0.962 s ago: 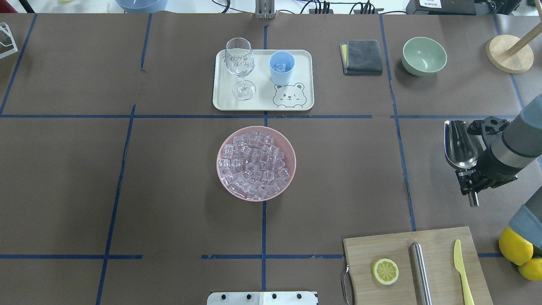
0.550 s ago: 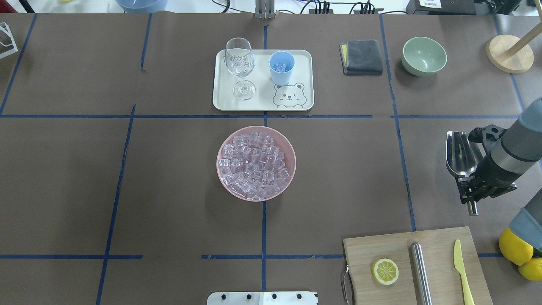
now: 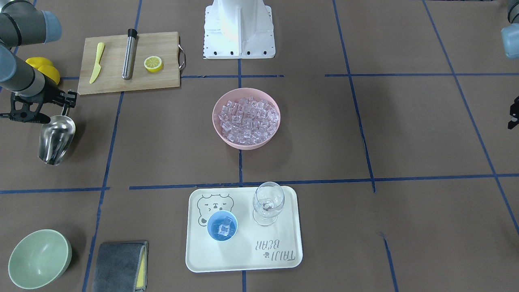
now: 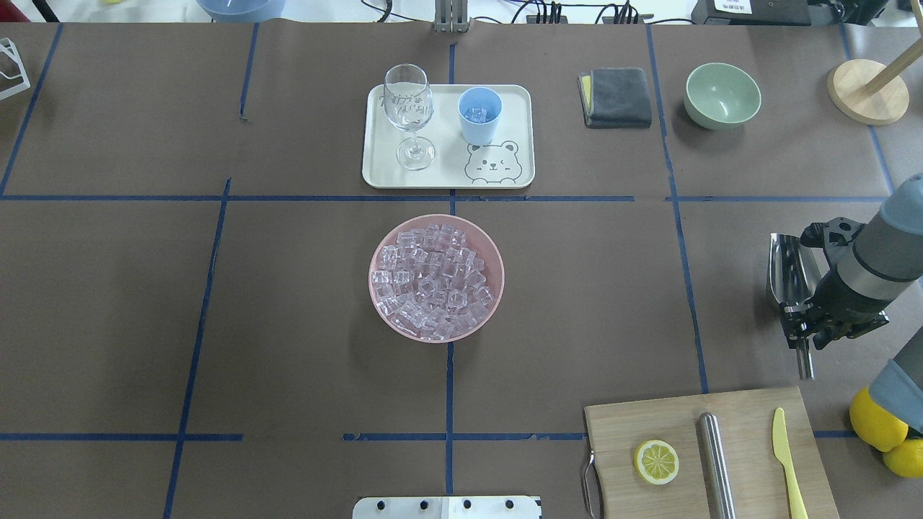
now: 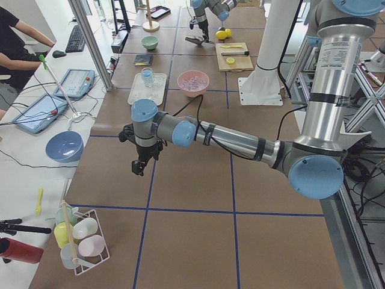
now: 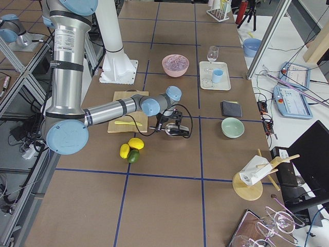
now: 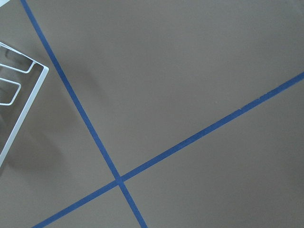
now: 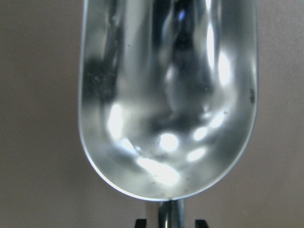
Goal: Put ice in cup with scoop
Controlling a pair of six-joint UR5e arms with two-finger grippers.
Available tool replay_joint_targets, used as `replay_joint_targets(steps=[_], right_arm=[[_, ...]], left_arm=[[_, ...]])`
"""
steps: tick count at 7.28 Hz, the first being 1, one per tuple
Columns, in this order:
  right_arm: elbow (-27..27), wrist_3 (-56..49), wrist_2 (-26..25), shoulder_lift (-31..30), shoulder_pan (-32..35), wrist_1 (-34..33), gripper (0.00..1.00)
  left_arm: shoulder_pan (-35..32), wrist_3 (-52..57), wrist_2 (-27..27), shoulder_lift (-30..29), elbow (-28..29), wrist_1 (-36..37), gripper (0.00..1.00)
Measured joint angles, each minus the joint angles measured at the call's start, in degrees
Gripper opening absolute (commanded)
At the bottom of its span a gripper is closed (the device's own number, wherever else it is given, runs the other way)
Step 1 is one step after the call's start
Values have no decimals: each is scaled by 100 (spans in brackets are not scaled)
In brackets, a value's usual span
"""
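Ice (image 4: 435, 280), in small clear cubes, fills a round pink bowl (image 4: 381, 249) at the centre of the surface (image 4: 288, 303). A few cubes also lie inside the small round light-blue cup (image 4: 479, 115). The cup stands upright on a cream rectangular tray with a bear drawing (image 4: 375, 155), beyond the bowl and just right of a clear stemmed wine glass (image 4: 409, 108).

The shiny silver metal scoop (image 4: 789, 263) is near the right edge, well apart from bowl and cup. In the right wrist view its trough shows bare polished metal. The right gripper (image 4: 799, 322) is opening its jaws around the scoop's rod handle. The left gripper (image 5: 138, 168) hangs over the left end of the surface; its jaws are wide open.

The surface is covered in brown paper divided by blue tape lines.
- **Near right:** a wooden cutting board (image 4: 627, 418) carries a lemon half (image 4: 656, 462), a steel cylinder (image 4: 716, 461) and a yellow knife (image 4: 786, 461).
- **Far right:** a pale green bowl (image 4: 722, 94) and a folded grey cloth (image 4: 619, 96).

Beyond the far edge, a white desk (image 5: 24, 180) holds tablets (image 5: 75, 83) and a keyboard (image 5: 76, 37). A person (image 5: 12, 42) sits there.
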Motion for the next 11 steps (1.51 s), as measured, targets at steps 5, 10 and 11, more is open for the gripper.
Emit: replay_joint_targets(steps=[5,10,11], right_arm=[[112,6,-666,410,820,23,100],[83,-1988,-471,294,2699,284,100],[12,-2518,-107,187,3031,295,100]], left_arm=[[-8,9,0,-21,-2,9,100],[-298,25,-21,42,1,435,100],[-500,209,-30,75,26,737,100]])
